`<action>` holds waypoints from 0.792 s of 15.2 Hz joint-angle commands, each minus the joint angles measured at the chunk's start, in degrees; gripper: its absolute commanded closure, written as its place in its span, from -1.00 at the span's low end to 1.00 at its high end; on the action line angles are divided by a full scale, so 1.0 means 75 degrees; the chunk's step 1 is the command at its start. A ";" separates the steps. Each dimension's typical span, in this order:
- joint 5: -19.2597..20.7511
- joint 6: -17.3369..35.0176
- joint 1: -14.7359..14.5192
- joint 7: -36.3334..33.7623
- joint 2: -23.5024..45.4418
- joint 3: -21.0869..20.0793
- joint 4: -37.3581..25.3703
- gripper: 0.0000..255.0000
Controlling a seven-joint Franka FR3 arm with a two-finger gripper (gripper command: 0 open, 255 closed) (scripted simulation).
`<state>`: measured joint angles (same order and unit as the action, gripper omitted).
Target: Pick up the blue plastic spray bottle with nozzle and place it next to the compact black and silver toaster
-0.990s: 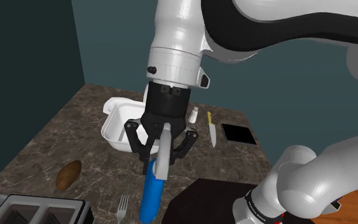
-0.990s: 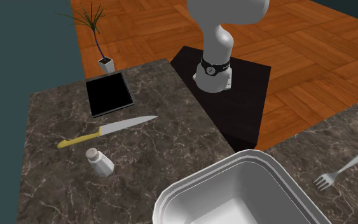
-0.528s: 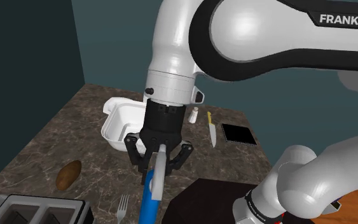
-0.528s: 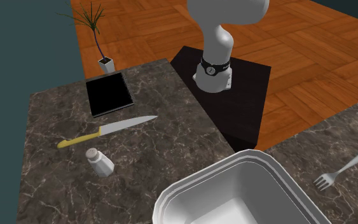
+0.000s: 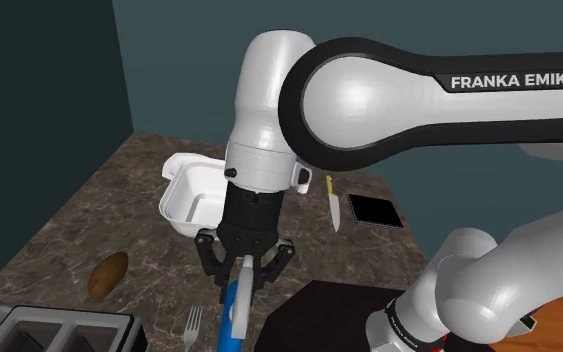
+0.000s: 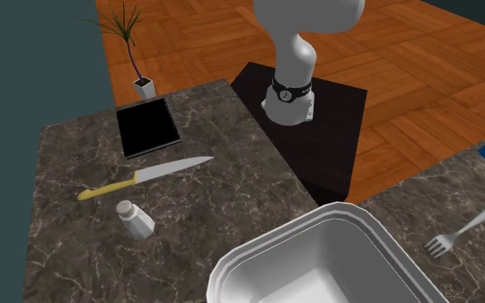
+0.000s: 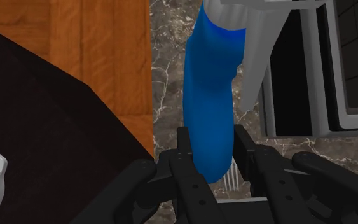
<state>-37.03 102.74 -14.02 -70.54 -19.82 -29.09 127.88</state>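
1 relation decides it: your tool (image 5: pixel 241 275) is clamped around the blue spray bottle (image 5: pixel 229 325), long axis running down-frame from the tool. Toaster (image 5: pixel 49 328) sits bottom left, fork (image 5: pixel 192 325) between them. You'd shift it left, then lower.

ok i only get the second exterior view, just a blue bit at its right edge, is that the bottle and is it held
observer: Yes. In the wrist view the gripper is shut on the blue spray bottle, clasping its body.
operator: where's the toaster from there
observer: The shoulder view has the toaster at its lower left corner, with the fork lying between it and the bottle.
operator: anything else near the toaster
observer: A brown potato lies on the counter close to the toaster.
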 commanded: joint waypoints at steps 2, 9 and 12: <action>-0.0055 0.0295 -0.0019 0.0119 0.0052 -0.0065 0.0257 1.00; -0.0158 0.0990 -0.0046 0.0380 0.0305 -0.0227 0.0744 1.00; -0.0202 0.1298 -0.0057 0.0490 0.0445 -0.0298 0.0931 1.00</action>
<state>-38.48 111.57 -14.44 -67.12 -17.00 -31.10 134.49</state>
